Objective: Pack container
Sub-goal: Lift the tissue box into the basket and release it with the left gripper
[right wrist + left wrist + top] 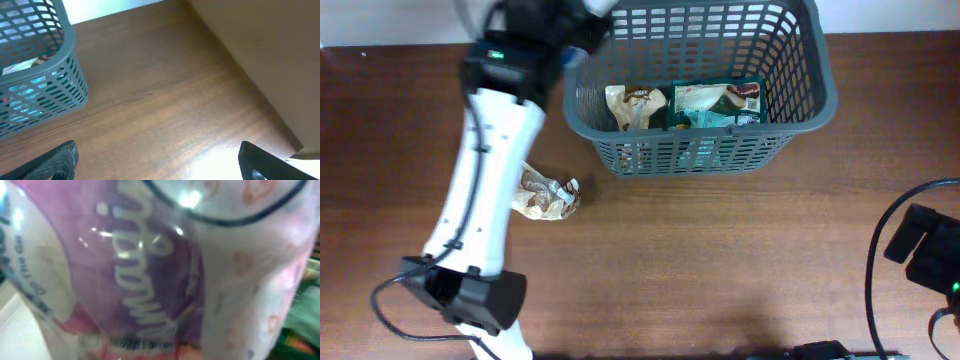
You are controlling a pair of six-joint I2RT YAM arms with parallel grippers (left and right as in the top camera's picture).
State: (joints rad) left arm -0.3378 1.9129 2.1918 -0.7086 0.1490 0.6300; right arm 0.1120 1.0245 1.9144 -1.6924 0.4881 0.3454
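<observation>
The container, a dark grey lattice basket (pixel 800 110), stands at the back of the table and also shows in the right wrist view (pixel 50 85). Inside it lie a beige packet (pixel 635 105) and a teal packet (pixel 720 103). A brown-and-white packet (pixel 548 195) lies on the table to the basket's front left. My left gripper (pixel 578 45) is over the basket's left rim, blurred. A pink-and-purple packet (pixel 150 270) fills the left wrist view and hides the jaws; it appears held. My right gripper (pixel 157 165) is open and empty over bare table at the right.
The wooden table (pixel 720 260) runs up to a white wall behind the basket. A brown panel (pixel 260 55) stands on the right. My left arm (pixel 485 190) crosses the table's left side. Black cables (pixel 875 280) lie at the front right.
</observation>
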